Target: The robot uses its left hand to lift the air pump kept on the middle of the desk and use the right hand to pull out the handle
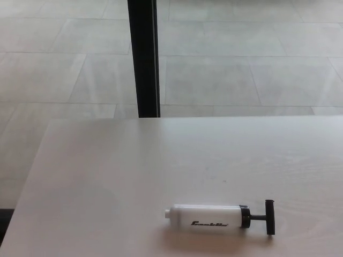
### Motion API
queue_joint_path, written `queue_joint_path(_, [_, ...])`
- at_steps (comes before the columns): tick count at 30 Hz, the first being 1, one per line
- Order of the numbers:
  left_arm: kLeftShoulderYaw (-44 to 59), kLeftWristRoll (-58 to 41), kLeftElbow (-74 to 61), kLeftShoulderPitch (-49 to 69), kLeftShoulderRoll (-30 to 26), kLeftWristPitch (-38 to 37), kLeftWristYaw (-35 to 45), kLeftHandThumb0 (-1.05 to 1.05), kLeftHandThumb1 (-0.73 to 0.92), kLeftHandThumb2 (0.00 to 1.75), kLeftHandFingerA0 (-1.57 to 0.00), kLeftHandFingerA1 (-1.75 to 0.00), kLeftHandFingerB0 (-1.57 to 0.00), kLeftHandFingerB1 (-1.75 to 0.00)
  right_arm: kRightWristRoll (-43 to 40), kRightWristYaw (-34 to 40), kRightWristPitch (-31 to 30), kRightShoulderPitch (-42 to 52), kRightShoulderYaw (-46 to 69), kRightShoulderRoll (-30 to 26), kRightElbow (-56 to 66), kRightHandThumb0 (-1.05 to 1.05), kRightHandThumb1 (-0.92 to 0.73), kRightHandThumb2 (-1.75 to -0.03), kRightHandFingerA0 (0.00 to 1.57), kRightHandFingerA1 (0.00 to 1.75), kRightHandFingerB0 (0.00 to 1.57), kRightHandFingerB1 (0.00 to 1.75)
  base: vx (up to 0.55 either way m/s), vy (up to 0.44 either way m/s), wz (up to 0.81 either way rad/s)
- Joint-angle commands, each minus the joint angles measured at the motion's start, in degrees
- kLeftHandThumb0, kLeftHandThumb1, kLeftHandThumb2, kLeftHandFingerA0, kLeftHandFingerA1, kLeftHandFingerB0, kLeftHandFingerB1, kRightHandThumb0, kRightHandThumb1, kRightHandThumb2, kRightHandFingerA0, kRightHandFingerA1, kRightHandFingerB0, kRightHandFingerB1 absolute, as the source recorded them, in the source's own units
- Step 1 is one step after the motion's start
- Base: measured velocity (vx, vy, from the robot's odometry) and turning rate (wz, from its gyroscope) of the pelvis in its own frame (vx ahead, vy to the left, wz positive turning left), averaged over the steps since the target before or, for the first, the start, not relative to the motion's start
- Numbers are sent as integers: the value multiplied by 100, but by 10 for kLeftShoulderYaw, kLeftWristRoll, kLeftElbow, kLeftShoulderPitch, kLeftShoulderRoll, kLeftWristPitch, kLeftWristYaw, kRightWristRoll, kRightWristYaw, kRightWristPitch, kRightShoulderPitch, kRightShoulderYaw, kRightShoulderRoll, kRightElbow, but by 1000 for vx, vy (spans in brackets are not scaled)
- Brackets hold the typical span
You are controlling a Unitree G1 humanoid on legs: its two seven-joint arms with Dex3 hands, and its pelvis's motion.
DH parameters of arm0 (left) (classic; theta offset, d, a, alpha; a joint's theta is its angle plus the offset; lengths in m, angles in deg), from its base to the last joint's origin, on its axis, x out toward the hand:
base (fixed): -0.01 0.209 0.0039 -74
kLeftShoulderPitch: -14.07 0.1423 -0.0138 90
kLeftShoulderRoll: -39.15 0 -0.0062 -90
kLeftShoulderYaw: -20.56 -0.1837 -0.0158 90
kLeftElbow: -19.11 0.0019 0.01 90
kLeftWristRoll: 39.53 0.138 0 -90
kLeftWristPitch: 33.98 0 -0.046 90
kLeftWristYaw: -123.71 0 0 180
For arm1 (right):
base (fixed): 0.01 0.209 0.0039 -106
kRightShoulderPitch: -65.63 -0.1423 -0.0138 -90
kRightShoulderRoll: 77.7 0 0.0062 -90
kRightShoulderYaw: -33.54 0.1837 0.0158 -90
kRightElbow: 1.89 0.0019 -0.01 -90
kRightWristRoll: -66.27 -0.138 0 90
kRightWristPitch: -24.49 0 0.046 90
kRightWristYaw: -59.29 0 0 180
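Pale grey tiled floor [225,80] fills the upper half of the head view, large square tiles with thin joints. A black vertical post [143,56] runs from the top edge down to the far edge of the worktop [107,182], just left of centre. The worktop is light wood with faint grain, clearer on the right; its left edge slants toward the bottom left corner, with a dark strip below it there.

The air pump [220,217] lies flat on its side on the worktop, low in the picture and a bit right of centre, long axis running left to right. White cylinder body with a small white nozzle stub at the left end. Black script lettering on the body, looks like "Franklin" but too small to be sure. A black collar caps the right end, a thin black rod comes out of it, and the black T handle [270,217] sits crosswise on the end of the rod, just clear of the collar, so only a short bit of rod shows. Soft shadow under the pump.

Neither robot hand shows in the view, so the state of the fingers cannot be told. Nothing touches the pump. Bare worktop lies on all sides of it; the post is well apart, behind the far edge
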Motion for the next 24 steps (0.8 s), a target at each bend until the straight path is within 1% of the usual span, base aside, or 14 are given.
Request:
queue_joint_path(1, [-133, -10, -425, -119, -51, 141, -78, -70, 61, 99, -36, -59, -25, -50, 0, -65, 53, -138, -62, -58, 101, -104, -86, -126, 1, 53, 0, 27, 0, 0, 0])
queue_joint_path(5, [-228, 50, -488, -205, -26, 150, -99, -59, 56, 97, -33, -59, -28, -53, 27, -108, 67, -149, -127, -28, 178, -105, -79, -126, 1, 46, 0, 33, 0, 0, 0])
queue_joint_path(6, [-255, 65, -496, -221, -9, 147, -101, -58, 75, 62, -42, -51, -38, -43, 29, -105, 46, -147, -142, -17, 214, -105, -76, -124, 10, 50, 0, 36, 0, 0, 0])
queue_joint_path(7, [-273, 74, -491, -232, 1, 137, -95, -55, 57, 97, -34, -59, -24, -51, 40, -98, 35, -142, -157, -9, 244, -105, -92, -76, 0, 68, 0, 44, 0, 0, 0])
queue_joint_path(9, [-296, 75, -481, -248, 23, 125, -86, -53, 55, 95, -32, -59, -22, -51, 49, -90, 23, -131, -177, 3, 289, -103, -71, -119, 3, 56, 1, 37, 0, 0, 0])
queue_joint_path(10, [-325, 91, -476, -260, 40, 117, -81, -65, 57, 94, -34, -59, -26, -51, 47, -97, 24, -123, -188, 12, 311, -105, -92, -72, 4, 62, 1, 40, 0, 0, 0])
queue_joint_path(12, [-382, 137, -482, -269, 55, 118, -78, -65, 57, 99, -39, -62, -25, -50, 49, -99, 16, -117, -208, 25, 339, -102, -73, -116, 8, 58, 7, 31, 0, 0, 0])
queue_joint_path(13, [-393, 140, -484, -269, 59, 118, -76, -68, 58, 97, -37, -62, -22, -50, 49, -98, 11, -114, -213, 26, 348, -103, -92, -69, 11, 54, 6, 33, 0, 0, 0])
queue_joint_path(16, [-442, 168, -480, -276, 79, 114, -76, -75, 57, 96, -33, -60, -29, -52, 49, -97, 3, -106, -233, 35, 372, -104, -78, -83, 11, 47, 7, 26, 0, 0, 0])
queue_joint_path(17, [-454, 169, -478, -280, 85, 117, -75, -70, 68, 60, -32, -53, -37, -43, 50, -99, 4, -107, -239, 35, 373, -91, -70, -117, 6, 50, 0, 22, 0, 0, 0])
queue_joint_path(18, [-468, 175, -476, -284, 89, 120, -75, -78, 56, 96, -29, -58, -34, -54, 49, -99, 2, -107, -243, 37, 376, -88, -68, -115, 6, 50, 0, 27, 0, 0, 0])
queue_joint_path(20, [-494, 185, -472, -291, 91, 127, -70, -68, 67, 58, -32, -52, -37, -42, 46, -96, -5, -104, -249, 40, 384, -86, -69, -114, 6, 49, 0, 28, 0, 0, 0])
queue_joint_path(23, [-553, 227, -457, -300, 84, 109, -53, -72, 55, 96, -38, -64, -26, -51, 45, -91, -7, -96, -258, 48, 394, -90, -72, -115, 14, 53, 0, 28, 0, 0, 0])
queue_joint_path(24, [-581, 251, -441, -310, 97, 98, -65, -75, 65, 63, -46, -64, -40, -50, 36, -95, -14, -87, -260, 52, 400, -85, -69, -114, 6, 49, 0, 30, 0, 0, 0])
